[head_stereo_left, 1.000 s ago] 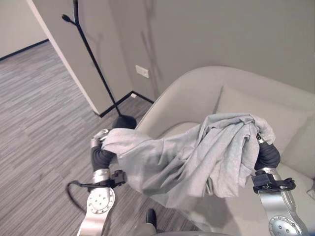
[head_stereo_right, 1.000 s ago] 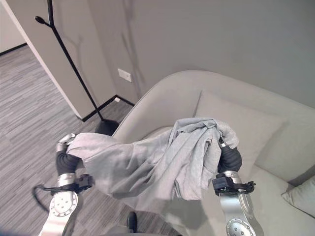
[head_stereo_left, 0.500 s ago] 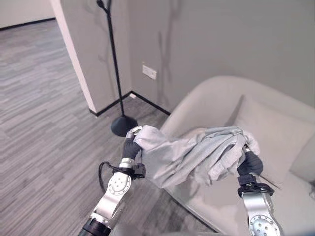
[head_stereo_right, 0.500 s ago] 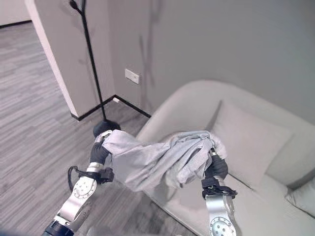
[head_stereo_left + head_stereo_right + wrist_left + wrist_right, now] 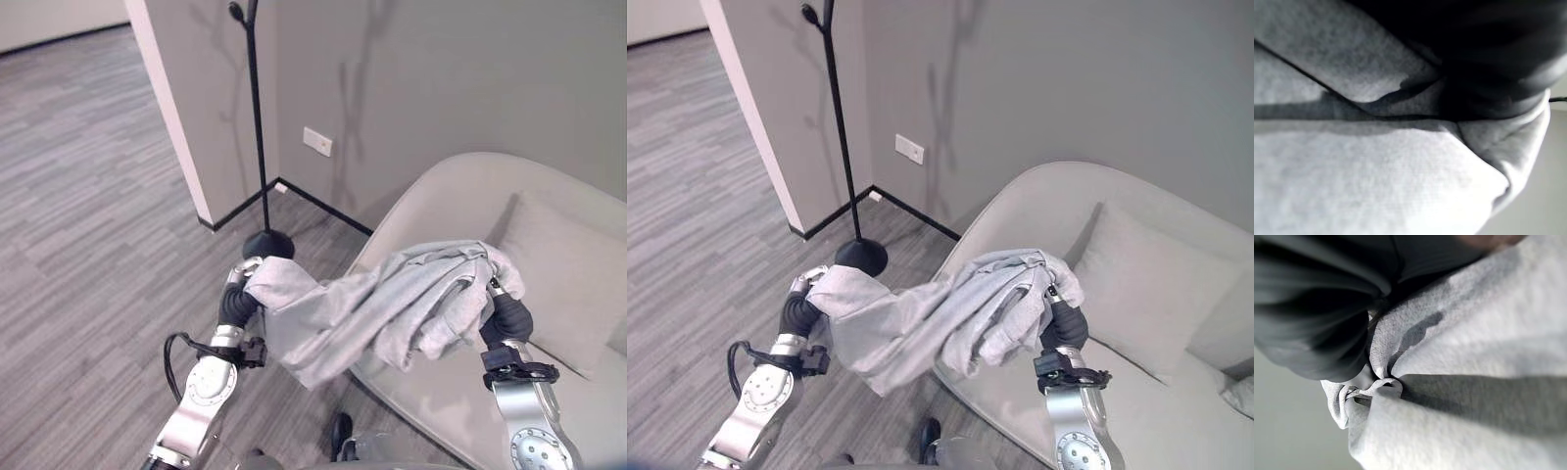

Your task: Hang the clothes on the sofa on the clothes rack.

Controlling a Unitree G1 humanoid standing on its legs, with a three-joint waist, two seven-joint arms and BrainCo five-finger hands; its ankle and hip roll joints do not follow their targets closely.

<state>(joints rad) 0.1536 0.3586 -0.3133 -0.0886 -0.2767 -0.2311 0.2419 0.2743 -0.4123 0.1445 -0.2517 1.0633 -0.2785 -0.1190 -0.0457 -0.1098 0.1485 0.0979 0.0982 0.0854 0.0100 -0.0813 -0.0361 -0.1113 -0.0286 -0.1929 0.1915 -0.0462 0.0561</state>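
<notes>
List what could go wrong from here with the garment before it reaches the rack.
The grey garment sags between the left hand and right hand; its low fold may snag the sofa edge. The clothes rack stands apart on a thin pole, so a loose swinging fold might knock it.

I held both arms raised in front of me, forearms angled upward and well apart. My left robot hand [image 5: 238, 299] was up at the lower left, wrist cover showing, a silver finger visible. My right robot hand [image 5: 506, 318] stood up at the right, its fingers hidden.
</notes>
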